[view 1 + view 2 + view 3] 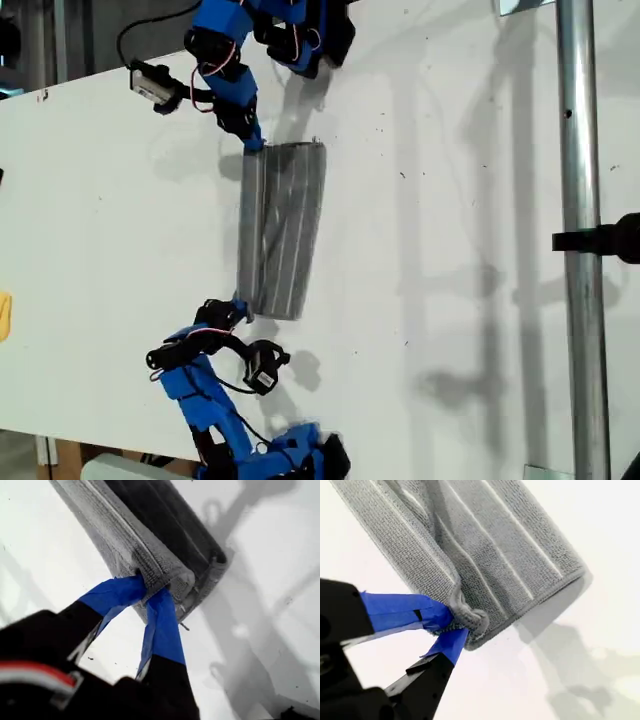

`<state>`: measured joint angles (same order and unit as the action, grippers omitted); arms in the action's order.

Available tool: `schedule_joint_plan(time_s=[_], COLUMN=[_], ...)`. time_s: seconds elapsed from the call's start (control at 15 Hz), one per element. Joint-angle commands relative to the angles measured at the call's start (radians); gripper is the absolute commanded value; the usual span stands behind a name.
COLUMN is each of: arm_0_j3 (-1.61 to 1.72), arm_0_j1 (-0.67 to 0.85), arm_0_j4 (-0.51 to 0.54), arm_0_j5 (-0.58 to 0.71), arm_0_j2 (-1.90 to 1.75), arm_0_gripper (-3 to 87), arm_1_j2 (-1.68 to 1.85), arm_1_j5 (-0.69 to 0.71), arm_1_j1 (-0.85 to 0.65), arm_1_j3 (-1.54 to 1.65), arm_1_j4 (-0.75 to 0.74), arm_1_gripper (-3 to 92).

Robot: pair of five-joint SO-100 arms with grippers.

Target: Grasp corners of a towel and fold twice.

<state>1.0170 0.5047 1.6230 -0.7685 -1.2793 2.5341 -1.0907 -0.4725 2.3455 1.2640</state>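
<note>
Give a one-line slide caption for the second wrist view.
My second gripper pinches a bunched corner of the grey striped towel on the white table.

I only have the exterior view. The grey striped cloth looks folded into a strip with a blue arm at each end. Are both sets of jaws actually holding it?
Observer: Yes for one. The first wrist view shows my first gripper with its blue jaws shut on a corner of the soft grey white-striped towel.
Operator: And the other?
Observer: My second gripper pinches a bunched corner between its jaws.
Operator: One layer at the first grip?
Observer: No, that wrist view shows more than one layer stacked there.
</note>
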Motion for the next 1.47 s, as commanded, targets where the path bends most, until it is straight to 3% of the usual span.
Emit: schedule_joint_plan(time_s=[0.0, 0.27, 0.67, 0.8, 1.0, 1.2, 1.4], arm_0_j3=[-0.097, -0.101, -0.067, -0.055, -0.015, -0.017, -0.032], arm_0_j1=[0.06, 0.077, -0.048, -0.091, -0.121, -0.078, -0.032], arm_0_j4=[0.012, 0.009, -0.005, -0.008, -0.046, -0.08, -0.069], arm_0_j5=[0.029, 0.021, -0.115, -0.15, -0.204, -0.21, -0.173], arm_0_j2=[0.003, 0.054, 0.129, 0.153, 0.235, 0.327, 0.347], arm_0_gripper=[-2.6, -2.0, 2.9, 4.6, 5.5, 6.5, 23.0], arm_1_j2=[0.035, -0.029, 0.057, 0.166, 0.186, 0.126, -0.066], arm_1_j5=[0.055, 0.121, -0.252, -0.35, -0.362, -0.288, -0.25], arm_1_j1=[-0.074, -0.103, 0.299, 0.368, 0.357, 0.262, 0.198], arm_1_j3=[-0.11, -0.213, 0.087, 0.221, 0.316, 0.33, 0.308], arm_1_j4=[0.046, 0.037, -0.1, -0.104, -0.156, -0.196, -0.302], arm_1_gripper=[-0.3, -0.3, -0.3, -0.3, -0.3, -0.3, -0.3])
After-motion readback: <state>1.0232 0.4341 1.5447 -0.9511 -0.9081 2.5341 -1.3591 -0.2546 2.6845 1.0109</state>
